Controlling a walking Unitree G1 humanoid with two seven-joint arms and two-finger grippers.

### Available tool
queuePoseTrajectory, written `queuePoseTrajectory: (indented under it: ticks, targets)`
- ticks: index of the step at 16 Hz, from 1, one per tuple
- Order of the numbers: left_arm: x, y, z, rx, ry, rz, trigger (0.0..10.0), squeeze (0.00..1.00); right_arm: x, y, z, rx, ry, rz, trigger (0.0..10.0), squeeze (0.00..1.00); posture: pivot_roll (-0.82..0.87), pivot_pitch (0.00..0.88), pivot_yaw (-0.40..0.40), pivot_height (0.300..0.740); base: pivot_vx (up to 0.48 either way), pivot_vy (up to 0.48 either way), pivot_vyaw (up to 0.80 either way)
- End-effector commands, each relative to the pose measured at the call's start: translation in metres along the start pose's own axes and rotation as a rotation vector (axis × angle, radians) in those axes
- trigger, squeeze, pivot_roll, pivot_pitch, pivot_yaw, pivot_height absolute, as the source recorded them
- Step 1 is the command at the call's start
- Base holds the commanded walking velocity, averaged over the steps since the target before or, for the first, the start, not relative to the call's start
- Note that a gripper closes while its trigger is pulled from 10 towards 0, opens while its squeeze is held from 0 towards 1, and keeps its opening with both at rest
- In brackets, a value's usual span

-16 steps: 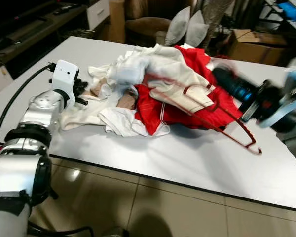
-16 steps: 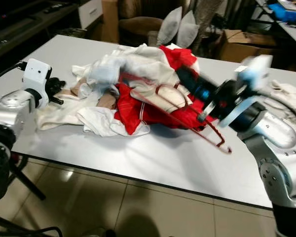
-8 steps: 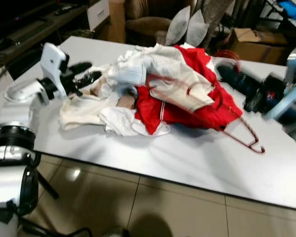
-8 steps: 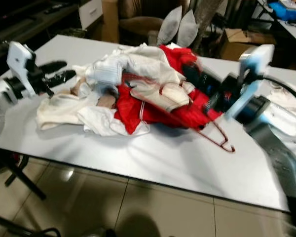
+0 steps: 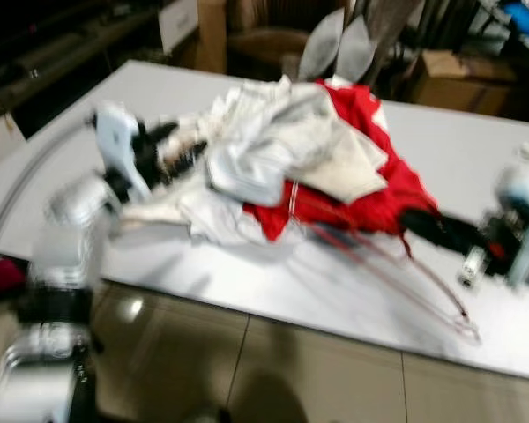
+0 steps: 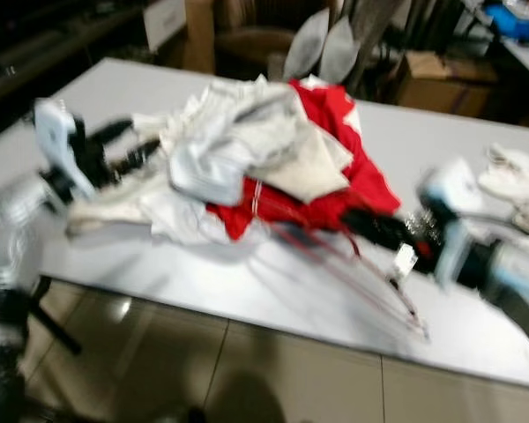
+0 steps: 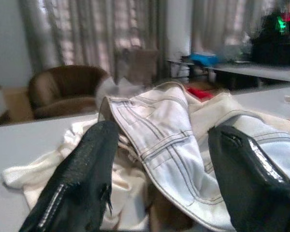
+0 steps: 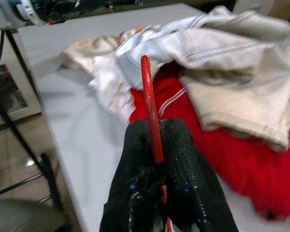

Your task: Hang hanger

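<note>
My right gripper (image 8: 157, 150), clamped on the red hanger (image 8: 150, 104), has apparently pulled it from the clothes pile (image 5: 282, 159); my left gripper (image 7: 159, 159) gapes empty.

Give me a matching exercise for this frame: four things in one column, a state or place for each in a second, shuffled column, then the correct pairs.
Things:
1. red hanger
2. left gripper
3. white garment
4. red garment

States or places:
A. fingers open, facing the clothes pile
B. pinched between the right gripper's fingers
C. on top of the pile
D. under the pale clothes, on the table

Pairs: 1-B, 2-A, 3-C, 4-D
</note>
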State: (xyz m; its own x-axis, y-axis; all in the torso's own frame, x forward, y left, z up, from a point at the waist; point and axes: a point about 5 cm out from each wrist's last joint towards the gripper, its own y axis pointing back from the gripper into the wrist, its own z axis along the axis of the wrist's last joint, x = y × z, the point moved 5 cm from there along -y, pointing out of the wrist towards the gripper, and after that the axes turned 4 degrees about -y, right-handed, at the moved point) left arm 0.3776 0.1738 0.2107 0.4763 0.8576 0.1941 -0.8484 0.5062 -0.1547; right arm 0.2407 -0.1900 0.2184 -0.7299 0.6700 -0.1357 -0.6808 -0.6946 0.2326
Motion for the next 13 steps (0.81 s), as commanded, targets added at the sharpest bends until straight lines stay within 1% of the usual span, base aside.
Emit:
queuePoseTrajectory:
  ticks: [1, 2, 3, 4, 5, 6, 7, 8, 9, 10, 11, 12, 13]
  targets:
    - [-0.004, 0.0, 0.015, -0.034, -0.037, 0.053, 10.0, 0.0, 0.007, 0.008, 0.014, -0.025, 0.018, -0.025, 10.0, 0.0, -0.15, 0.0, -0.004, 0.74, 0.0, 0.0, 0.0]
    - [-0.009, 0.005, 0.011, -0.012, -0.033, 0.088, 10.0, 0.0, 0.012, 0.01, 0.017, -0.062, -0.018, -0.059, 10.0, 0.0, -0.16, 0.0, -0.003, 0.74, 0.0, -0.274, 0.0]
    - [-0.011, 0.007, 0.009, -0.002, -0.039, 0.1, 10.0, 0.0, 0.011, 0.011, 0.018, -0.094, -0.032, -0.098, 10.0, 0.0, -0.16, 0.0, -0.006, 0.74, 0.0, -0.48, 0.0]
    - [-0.019, 0.013, 0.004, 0.025, -0.067, 0.118, 10.0, 0.0, 0.004, 0.013, 0.015, -0.133, -0.078, -0.2, 10.0, 0.0, -0.15, 0.0, -0.012, 0.74, 0.0, -0.48, 0.0]
    - [-0.027, 0.023, -0.002, 0.06, -0.053, 0.156, 10.0, 0.0, -0.004, 0.014, 0.011, -0.234, -0.175, -0.357, 10.0, 0.0, -0.16, 0.0, -0.015, 0.74, 0.0, -0.48, 0.0]
    - [-0.027, 0.023, -0.002, 0.06, -0.053, 0.156, 10.0, 0.0, -0.004, 0.014, 0.011, -0.234, -0.175, -0.357, 10.0, 0.0, -0.16, 0.0, -0.015, 0.74, 0.0, -0.48, 0.0]
    - [-0.039, 0.034, -0.014, 0.117, -0.04, 0.188, 10.0, 0.0, 0.01, 0.006, -0.011, -0.237, -0.351, -0.418, 10.0, 0.0, -0.16, 0.0, -0.027, 0.74, 0.0, -0.48, 0.0]
    - [-0.043, 0.037, -0.018, 0.137, -0.05, 0.182, 10.0, 0.0, 0.029, -0.002, -0.027, -0.126, -0.319, -0.337, 10.0, 0.0, -0.16, 0.0, -0.027, 0.74, 0.0, -0.48, 0.0]
    - [-0.044, 0.036, -0.02, 0.143, -0.047, 0.183, 10.0, 0.0, 0.036, -0.003, -0.035, -0.056, -0.319, -0.287, 10.0, 0.0, -0.17, 0.0, -0.024, 0.74, 0.0, -0.48, 0.0]
    - [-0.045, 0.036, -0.02, 0.148, -0.045, 0.179, 10.0, 0.0, 0.035, -0.001, -0.041, 0.008, -0.29, -0.272, 10.0, 0.0, -0.17, 0.0, -0.021, 0.74, 0.0, -0.48, 0.0]
    - [-0.046, 0.035, -0.021, 0.155, -0.053, 0.171, 10.0, 0.0, 0.032, 0.002, -0.055, 0.121, -0.261, -0.267, 10.0, 0.0, -0.18, 0.0, -0.015, 0.74, 0.0, -0.48, 0.0]
    - [-0.047, 0.034, -0.021, 0.161, -0.061, 0.16, 10.0, 0.0, 0.032, 0.006, -0.058, 0.192, -0.211, -0.223, 10.0, 0.0, -0.18, 0.0, -0.011, 0.74, 0.0, -0.424, 0.0]
    - [-0.048, 0.033, -0.02, 0.165, -0.07, 0.154, 10.0, 0.0, 0.032, 0.011, -0.052, 0.204, -0.171, -0.17, 10.0, 0.0, -0.19, 0.0, -0.008, 0.74, 0.0, -0.394, 0.0]
